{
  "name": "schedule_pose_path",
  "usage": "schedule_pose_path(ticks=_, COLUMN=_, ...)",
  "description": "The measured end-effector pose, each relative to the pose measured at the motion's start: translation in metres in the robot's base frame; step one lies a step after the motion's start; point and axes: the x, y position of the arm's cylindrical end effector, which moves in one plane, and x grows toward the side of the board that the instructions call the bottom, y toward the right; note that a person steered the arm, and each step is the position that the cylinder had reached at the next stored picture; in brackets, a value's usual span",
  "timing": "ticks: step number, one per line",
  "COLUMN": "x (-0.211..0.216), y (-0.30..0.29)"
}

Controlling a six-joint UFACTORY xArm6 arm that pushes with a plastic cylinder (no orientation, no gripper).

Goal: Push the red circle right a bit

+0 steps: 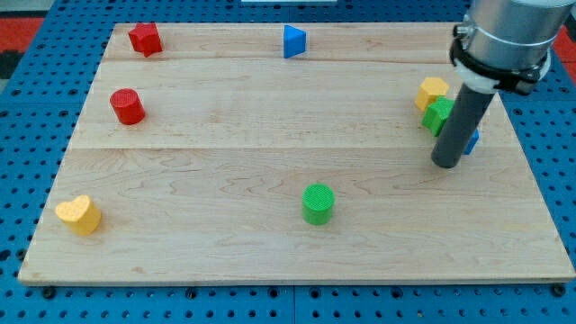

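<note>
A: How many blocks are on the board (pixel 270 180)?

B: Eight that I can see. Two red: the red circle (pixel 127 106) and a red star (pixel 145 39) just above it, toward the view's top. Two yellow: a yellow heart (pixel 78 215) well below the red circle, and a yellow block (pixel 431 92) far to its right. Two green: a green circle (pixel 318 202) below and right of the red circle, and a green block (pixel 438 115) touching the yellow block. Two blue: a blue triangle (pixel 293 41) up and right of the red circle, and a blue block (pixel 472 140), mostly hidden.

A: And my tip (pixel 445 164)?

B: Far right of the red circle, just beside the green block. There is no pincer, only the rod.

A: Anything right beside the red circle?

B: Bare wood to its right; the star is nearest.
</note>
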Motion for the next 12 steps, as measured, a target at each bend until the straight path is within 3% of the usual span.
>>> schedule_pose_path(ticks=1, x=0.013, y=-0.044)
schedule_pose_path(ticks=3, x=0.013, y=-0.048)
schedule_pose_path(ticks=5, x=-0.019, y=-0.115)
schedule_pose_path(ticks=8, x=-0.028, y=-0.133)
schedule_pose_path(ticks=10, x=-0.064, y=-0.197)
schedule_pose_path(ticks=11, x=-0.060, y=-0.224)
schedule_pose_path(ticks=12, x=-0.058, y=-0.287)
